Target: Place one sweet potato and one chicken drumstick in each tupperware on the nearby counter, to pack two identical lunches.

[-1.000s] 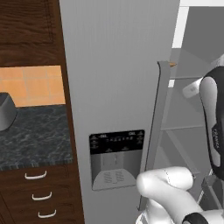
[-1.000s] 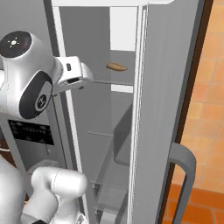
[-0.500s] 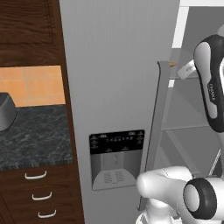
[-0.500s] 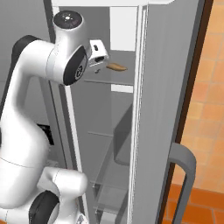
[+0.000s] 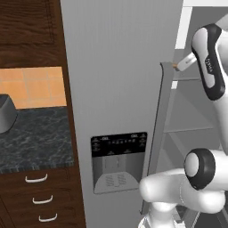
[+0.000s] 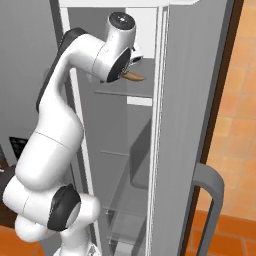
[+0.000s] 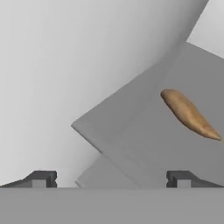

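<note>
the arm reaches up into the open fridge (image 6: 190,100), its hand (image 7: 111,178) raised to the top shelf (image 7: 144,144) with the fingers spread wide apart and nothing between them. in the hand view the sweet potato (image 7: 189,113) lies on that shelf at about 2 o'clock from the fingertips, well apart from them and slanted, its thin end pointing toward 4 o'clock; in the right base view it (image 6: 133,77) peeks out just past the wrist. the dark table (image 5: 35,138) sits at 9 o'clock from the fridge in the left base view, a dark rounded object (image 5: 6,113) on it, cut off by the frame edge; i cannot tell what that object is. the step in hand looks like the approach to a first pick. the risks i judge from here: the potato is off the hand's line, so a straight advance would close on air or clip its tapered tip and roll it further back; the smooth, rounded body could squirt out of a grip taken near the narrow end; and the wrist works close to the fridge wall and shelf edge, so a wide swing could knock them.
</note>
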Motion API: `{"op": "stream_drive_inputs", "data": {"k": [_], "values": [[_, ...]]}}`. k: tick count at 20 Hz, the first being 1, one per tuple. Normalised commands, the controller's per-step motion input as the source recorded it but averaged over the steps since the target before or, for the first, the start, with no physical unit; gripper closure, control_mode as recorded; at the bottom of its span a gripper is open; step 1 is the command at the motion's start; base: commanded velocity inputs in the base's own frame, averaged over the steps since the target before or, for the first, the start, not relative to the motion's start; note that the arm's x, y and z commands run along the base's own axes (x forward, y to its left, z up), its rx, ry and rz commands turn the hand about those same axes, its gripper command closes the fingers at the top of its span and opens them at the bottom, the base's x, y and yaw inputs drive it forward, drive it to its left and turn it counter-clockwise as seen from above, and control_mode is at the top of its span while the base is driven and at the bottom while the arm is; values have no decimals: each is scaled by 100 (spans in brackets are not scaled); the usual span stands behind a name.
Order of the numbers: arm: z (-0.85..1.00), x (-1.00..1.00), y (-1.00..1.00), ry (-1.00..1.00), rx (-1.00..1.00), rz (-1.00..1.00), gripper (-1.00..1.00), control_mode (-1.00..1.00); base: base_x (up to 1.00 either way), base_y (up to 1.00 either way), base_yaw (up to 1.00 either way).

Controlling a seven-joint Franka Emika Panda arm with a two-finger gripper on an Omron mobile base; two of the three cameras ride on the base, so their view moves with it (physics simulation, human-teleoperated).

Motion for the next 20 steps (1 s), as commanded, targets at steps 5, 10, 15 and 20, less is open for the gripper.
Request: {"op": "stream_drive_inputs", "data": {"k": [5,10,15,20], "values": [[-25,95,-18,4,1,14,-100,-100,0,0,0],[-12,74,-8,4,0,12,-100,-100,0,0,0],[-11,55,2,-1,0,0,-100,-100,0,0,0],[-44,34,0,-3,-1,-1,-100,-100,0,0,0]]}}
